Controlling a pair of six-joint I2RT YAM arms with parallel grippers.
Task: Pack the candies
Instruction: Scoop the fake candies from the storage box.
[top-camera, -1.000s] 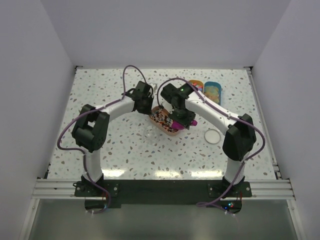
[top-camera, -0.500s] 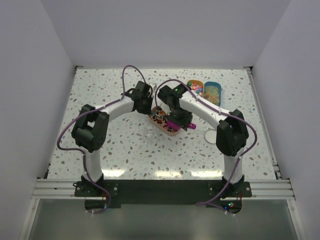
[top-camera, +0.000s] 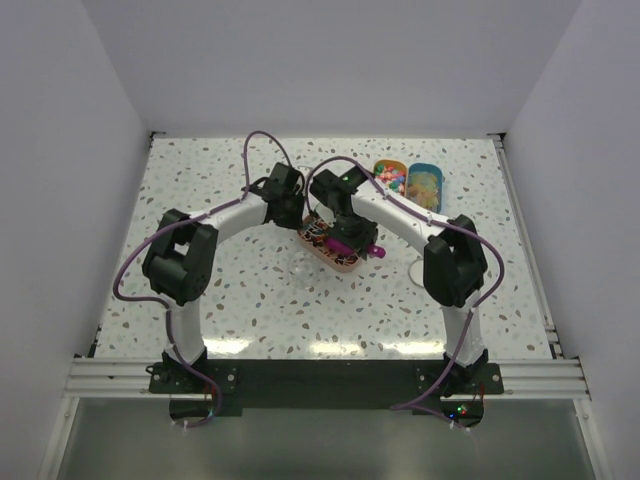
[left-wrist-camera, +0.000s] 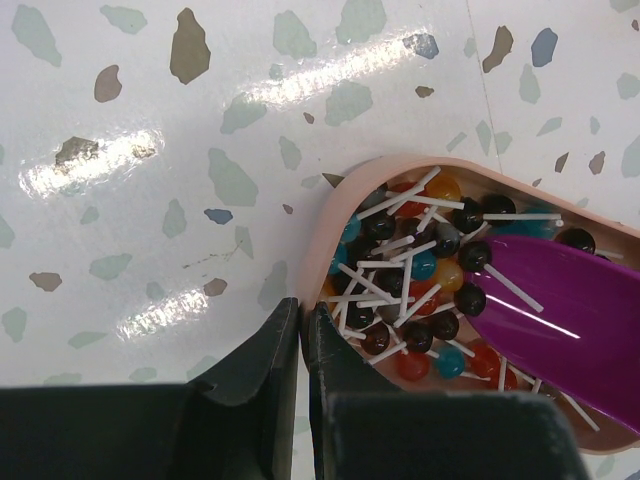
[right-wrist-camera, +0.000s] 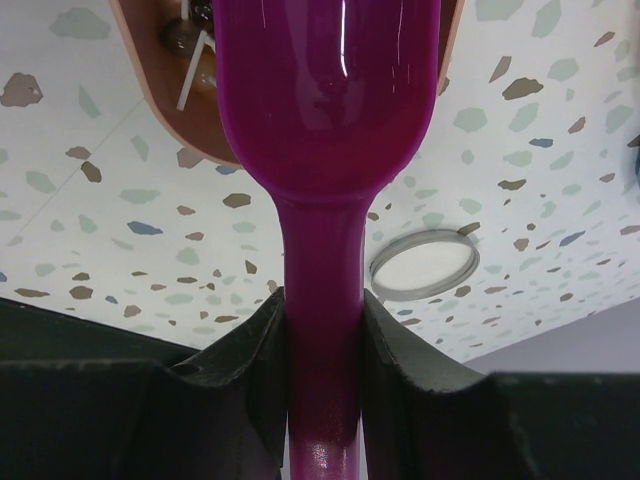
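Scoop (right-wrist-camera: 330, 120), pinched in right gripper (right-wrist-camera: 322, 330), now digs deeper into candies (left-wrist-camera: 410, 290) (left gripper (left-wrist-camera: 303, 340) pinches tray (left-wrist-camera: 318, 240) rim at 9 o'clock), so scooping looks underway.

We saw the candies (left-wrist-camera: 410, 285) piled loosely in a shallow pink tray (left-wrist-camera: 318, 250). They were tiny black, red, orange and teal balls on thin white sticks, lying crisscross, with the bowl of a purple scoop (left-wrist-camera: 575, 315) resting among them.

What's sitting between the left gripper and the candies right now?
Only the pink tray's wall. The left wrist view shows the left gripper pinching that wall, with the candies heaped just inside it.
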